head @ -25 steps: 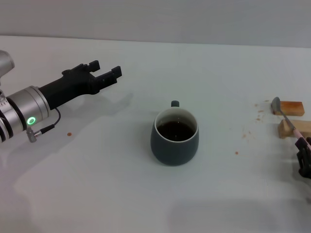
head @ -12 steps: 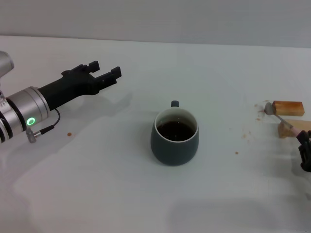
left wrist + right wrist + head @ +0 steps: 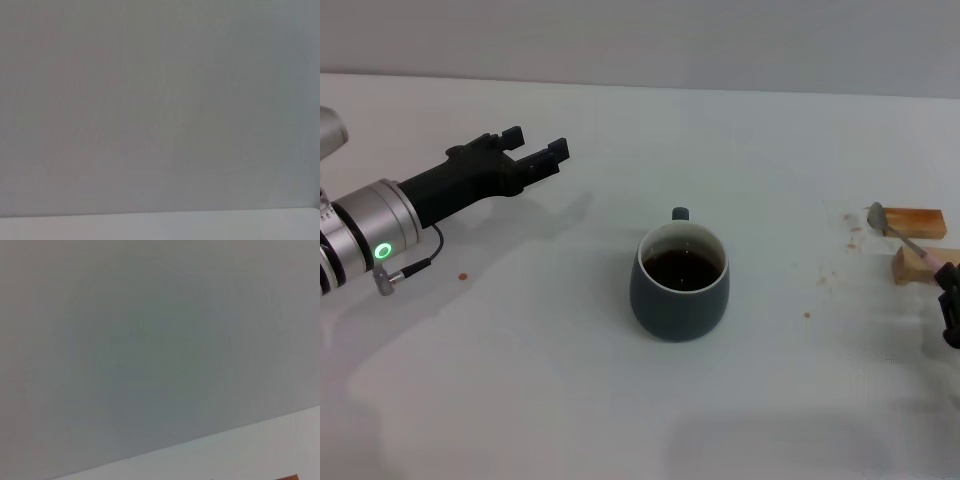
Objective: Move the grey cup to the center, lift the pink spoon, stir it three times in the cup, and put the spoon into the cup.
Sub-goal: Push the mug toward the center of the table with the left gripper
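Left arm [image 3: 380,225]: silver cylindrical wrist section, green ring light, thin grey cable. Left gripper [image 3: 535,150]: black, two blocky fingers. Right gripper [image 3: 950,305]: black.

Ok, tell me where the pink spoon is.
In the head view the pink spoon sits at the far right, angled across two wooden blocks, its handle end at the right end effector.

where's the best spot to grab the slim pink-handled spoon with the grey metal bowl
Probably the pale pink handle of the slim spoon, approached from the robot's right, where the right gripper already sits. Its metal bowl points toward the grey mug, and the wooden blocks crowd its neck.
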Tool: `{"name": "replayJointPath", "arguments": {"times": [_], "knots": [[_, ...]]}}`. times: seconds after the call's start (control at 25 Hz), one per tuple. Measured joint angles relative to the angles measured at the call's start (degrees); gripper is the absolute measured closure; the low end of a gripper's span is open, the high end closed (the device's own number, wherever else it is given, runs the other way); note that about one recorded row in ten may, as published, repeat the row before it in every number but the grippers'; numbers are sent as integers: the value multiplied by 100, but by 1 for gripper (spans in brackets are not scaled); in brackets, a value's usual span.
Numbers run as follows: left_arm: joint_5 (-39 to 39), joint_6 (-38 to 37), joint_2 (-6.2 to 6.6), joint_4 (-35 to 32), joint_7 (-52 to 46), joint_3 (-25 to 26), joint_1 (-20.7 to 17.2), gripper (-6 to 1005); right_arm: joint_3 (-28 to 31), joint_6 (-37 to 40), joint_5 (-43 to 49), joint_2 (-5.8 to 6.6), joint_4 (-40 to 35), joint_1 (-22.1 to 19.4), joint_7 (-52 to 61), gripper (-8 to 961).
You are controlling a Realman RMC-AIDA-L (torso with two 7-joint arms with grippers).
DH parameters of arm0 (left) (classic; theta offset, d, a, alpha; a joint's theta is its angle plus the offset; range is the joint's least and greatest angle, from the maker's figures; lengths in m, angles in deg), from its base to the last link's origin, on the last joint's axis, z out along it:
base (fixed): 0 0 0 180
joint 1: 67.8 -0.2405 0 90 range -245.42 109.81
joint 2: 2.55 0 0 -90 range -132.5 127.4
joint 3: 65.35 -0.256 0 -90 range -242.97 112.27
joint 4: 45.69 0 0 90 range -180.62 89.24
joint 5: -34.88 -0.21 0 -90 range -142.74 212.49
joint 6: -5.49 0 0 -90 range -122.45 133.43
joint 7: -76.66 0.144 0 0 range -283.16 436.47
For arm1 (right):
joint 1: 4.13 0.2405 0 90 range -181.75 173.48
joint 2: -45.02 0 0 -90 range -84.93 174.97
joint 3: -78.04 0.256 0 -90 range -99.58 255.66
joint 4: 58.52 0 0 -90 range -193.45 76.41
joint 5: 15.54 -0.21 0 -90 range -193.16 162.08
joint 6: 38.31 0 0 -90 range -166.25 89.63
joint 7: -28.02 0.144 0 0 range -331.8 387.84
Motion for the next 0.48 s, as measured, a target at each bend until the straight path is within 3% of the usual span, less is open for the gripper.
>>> {"name": "replayJointPath", "arguments": {"times": [0.48], "knots": [[0, 0, -1, 0, 0, 0, -18, 170, -32, -50, -4, 0, 0, -20, 3, 852]]}}
